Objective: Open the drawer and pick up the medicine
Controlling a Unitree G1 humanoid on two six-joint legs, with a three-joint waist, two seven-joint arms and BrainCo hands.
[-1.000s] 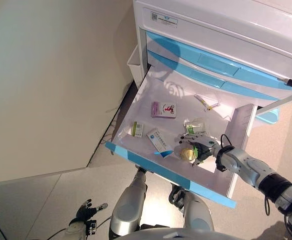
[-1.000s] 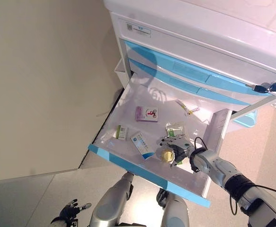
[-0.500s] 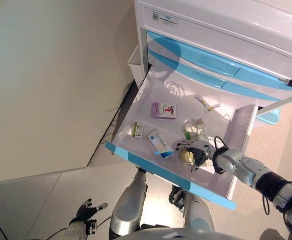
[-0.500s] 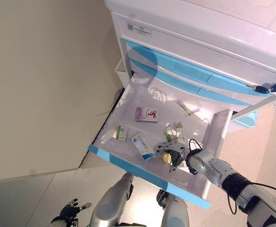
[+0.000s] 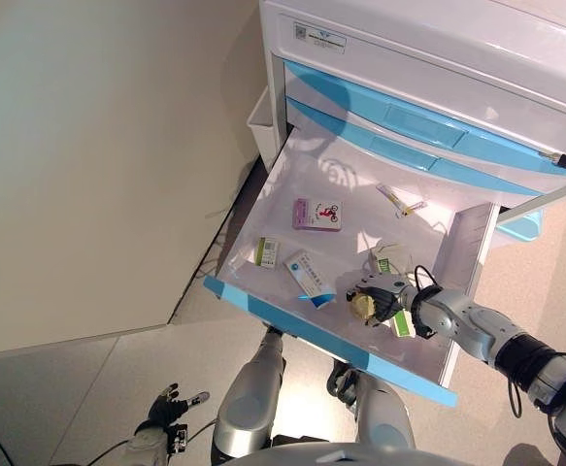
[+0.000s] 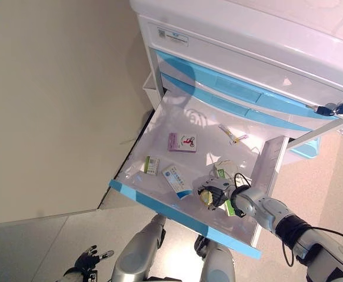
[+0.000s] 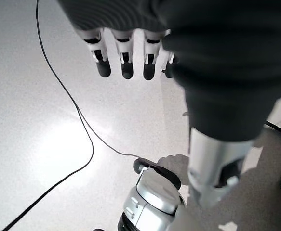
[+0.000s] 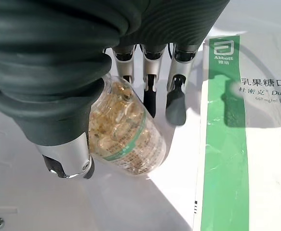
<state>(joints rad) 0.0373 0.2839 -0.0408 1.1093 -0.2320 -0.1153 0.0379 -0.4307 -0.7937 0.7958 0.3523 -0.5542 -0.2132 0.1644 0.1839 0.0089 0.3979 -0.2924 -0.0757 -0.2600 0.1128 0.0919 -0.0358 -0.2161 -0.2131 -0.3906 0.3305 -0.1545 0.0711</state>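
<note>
- Cabinet [image 5: 438, 58], white with blue drawer fronts, stands over the scene; its upper drawers are shut.
- Drawer [image 5: 263, 311], the lowest one, is pulled fully out, so the opening half of the job looks done.
- Right hand [image 5: 384, 294] reaches into the drawer near its front edge, thumb and fingers curled round a clear bottle [image 8: 126, 132] of yellow capsules; the wrist view shows the bottle wedged between thumb and fingers, with the drawer floor close beneath it.
- Left hand [image 7: 126, 60] hangs low over the floor, well apart from the drawer, fingers straight and holding nothing.
- White box with a green stripe [image 8: 227, 144] lies on the drawer floor just beside the held bottle.
- Purple box [image 5: 316, 214] lies flat toward the middle of the drawer.
- White-and-blue box [image 5: 309, 275] lies near the front edge, beside the right hand.
- Small green-and-white box [image 5: 267, 251] sits near the drawer's left side.
- Thin tube-like item [image 5: 399, 201] rests at the back; what it is cannot be made out.
- Judged from these views, the medicine is grasped but barely clear of the drawer, if at all; lifting it out is what remains.
</note>
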